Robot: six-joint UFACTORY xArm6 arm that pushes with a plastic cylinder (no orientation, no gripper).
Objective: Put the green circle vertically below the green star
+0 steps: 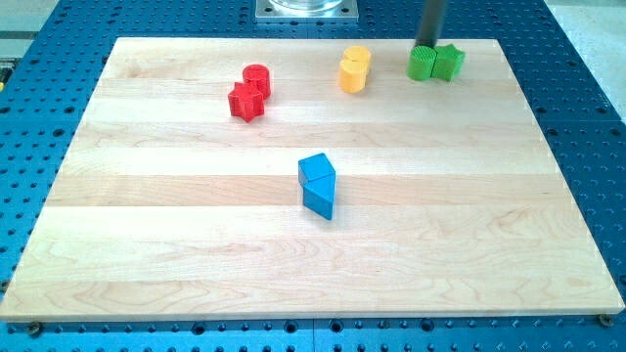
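Note:
Two green blocks touch each other near the view's top right. The left one has a ridged face and looks like the green circle. The right one looks like the green star. They stand side by side at about the same height in the view. My tip is at the top edge of the green circle, touching or almost touching it from above in the view. The rod rises out of the top of the view.
A red circle and a red star touch at the top left. Two yellow blocks stand together at the top middle. A blue cube and a blue triangle touch at the middle of the wooden board.

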